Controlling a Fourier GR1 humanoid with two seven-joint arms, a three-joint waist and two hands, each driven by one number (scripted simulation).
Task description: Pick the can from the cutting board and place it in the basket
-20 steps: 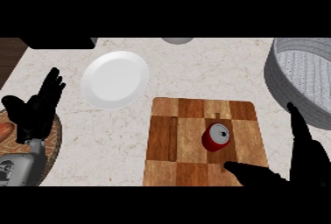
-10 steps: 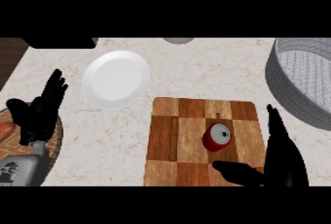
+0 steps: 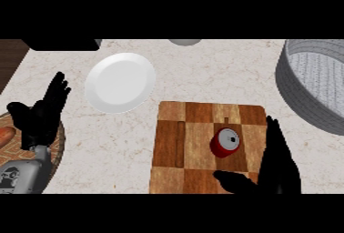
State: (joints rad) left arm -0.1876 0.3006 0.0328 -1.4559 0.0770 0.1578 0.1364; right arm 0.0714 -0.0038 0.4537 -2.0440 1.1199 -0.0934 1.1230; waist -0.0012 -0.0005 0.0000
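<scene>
Red can point(image 3: 225, 142) on checkered wooden cutting board point(image 3: 181, 145), just left of open right hand point(image 3: 277, 166), thumb below it, left hand point(image 3: 42, 116) resting open

Basket point(image 3: 306, 86) cut off by the right edge, only its left wall and part of the inside showing. Grey round thing point(image 3: 184, 42) at top centre mostly cut away. Dark block point(image 3: 60, 44) upper left also clipped. Board's point(image 3: 181, 150) lower right corner hidden under the right robot hand point(image 3: 275, 170). Orange item point(image 3: 4, 135) at left edge too cut to name.
</scene>
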